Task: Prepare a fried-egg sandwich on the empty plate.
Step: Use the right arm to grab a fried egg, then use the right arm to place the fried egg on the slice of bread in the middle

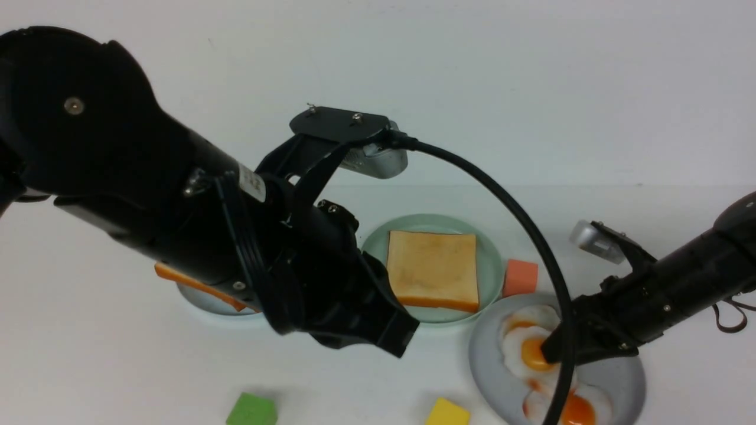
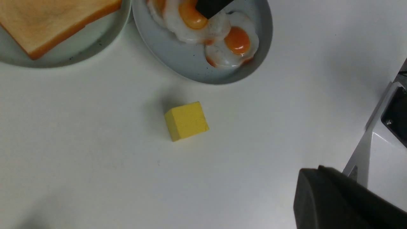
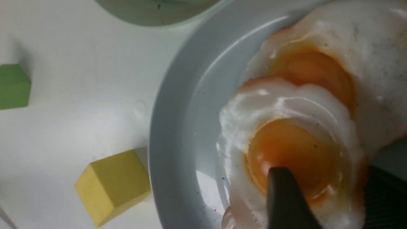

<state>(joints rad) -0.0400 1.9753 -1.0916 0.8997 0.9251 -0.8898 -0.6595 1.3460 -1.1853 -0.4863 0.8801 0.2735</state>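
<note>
Fried egg [image 3: 286,133], right of frame: glossy, wet-looking sheen, plastic-like. Grey speckled plate [image 3: 178,127]: smooth, semi-gloss glaze. Yellow cube [image 2: 186,121], centre: matt, finely grainy faces. Toast slice [image 1: 433,268]: matt, faintly mottled top. Tabletop [image 2: 95,159]: white, smooth, matt.

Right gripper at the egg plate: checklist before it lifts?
1. Right gripper over the top fried egg, a finger on its yolk: ok.
2. Firm grip on that egg: cannot tell; the jaws stand apart.
3. Egg free of its neighbours: not ok; it overlaps the other eggs on the grey plate.
4. Toast slice flat on the mint-green plate, top bare: ok.
5. Left gripper off the drop spot: ok; shut, above the table near the yellow block.
</note>
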